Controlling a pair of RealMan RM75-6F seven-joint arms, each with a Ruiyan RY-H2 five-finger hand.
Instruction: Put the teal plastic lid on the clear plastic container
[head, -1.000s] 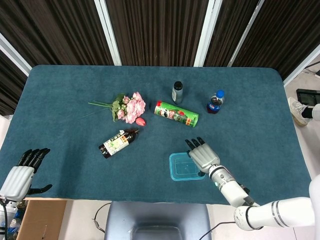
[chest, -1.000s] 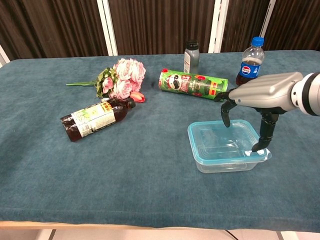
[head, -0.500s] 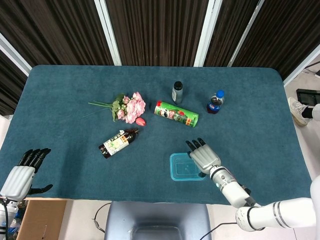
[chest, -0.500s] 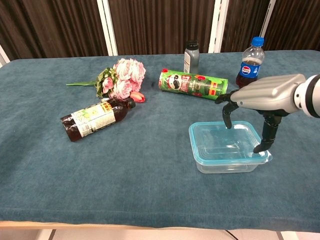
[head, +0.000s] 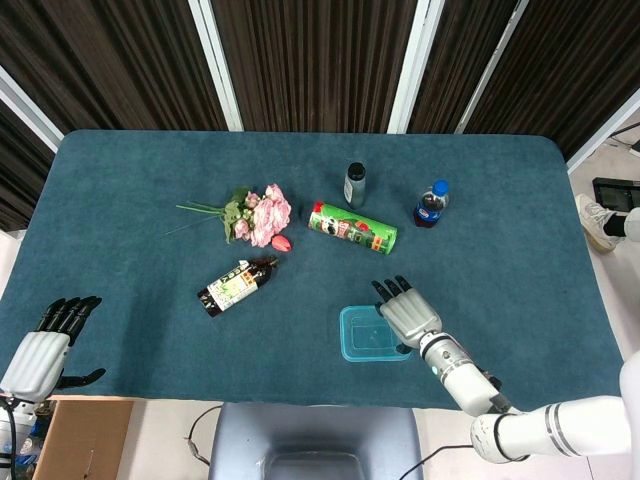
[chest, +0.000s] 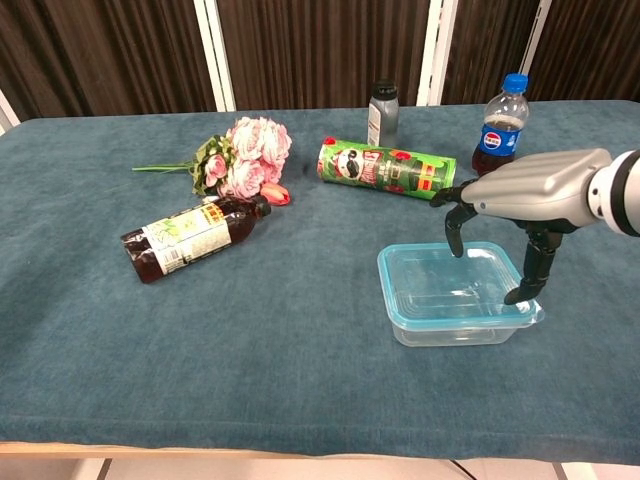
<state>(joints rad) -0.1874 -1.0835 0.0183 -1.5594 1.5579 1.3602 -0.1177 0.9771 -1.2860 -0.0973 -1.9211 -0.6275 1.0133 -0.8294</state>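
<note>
The clear plastic container (chest: 455, 325) stands on the table near its front edge, with the teal lid (chest: 452, 285) lying on top of it; from the head view they read as one teal square, the lid (head: 370, 333). My right hand (chest: 530, 190) hovers palm down over the lid's right half, its fingers (chest: 532, 270) spread and pointing down, tips at or just above the lid. It holds nothing. The same hand (head: 408, 310) covers the lid's right edge from above. My left hand (head: 40, 355) hangs open off the table's near left corner.
Behind the container lie a green chip can (chest: 385, 168), a cola bottle (chest: 499, 125) and a small grey bottle (chest: 382, 113). Pink flowers (chest: 245, 158) and a dark sauce bottle (chest: 190, 237) lie to the left. The table's front edge (chest: 300, 440) runs close by.
My right hand has shifted slightly to the right over the lid, and the container has slid a little right with it. The left hand has not moved.
</note>
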